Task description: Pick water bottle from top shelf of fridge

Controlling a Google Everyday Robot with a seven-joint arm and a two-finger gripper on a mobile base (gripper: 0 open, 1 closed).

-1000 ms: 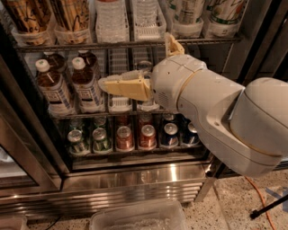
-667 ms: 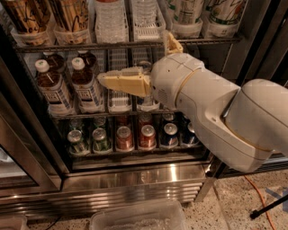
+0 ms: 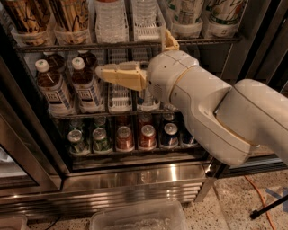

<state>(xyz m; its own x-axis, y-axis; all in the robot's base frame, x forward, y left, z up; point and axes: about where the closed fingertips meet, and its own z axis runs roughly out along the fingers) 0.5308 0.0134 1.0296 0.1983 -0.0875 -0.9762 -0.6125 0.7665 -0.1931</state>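
Gripper (image 3: pixel 133 55) sits in front of the fridge (image 3: pixel 135 179), just below the top shelf (image 3: pixel 67 46). Fingers spread apart, nothing betw. them. Water bottle (image 3: pixel 109 20) stands upright on top shelf, mid-left white lane tray, untouched.

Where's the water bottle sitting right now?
Upper centre-left of the camera view: the water bottle stands on the top shelf, printed cans to its left, another clear bottle to its right. The gripper is just below it.
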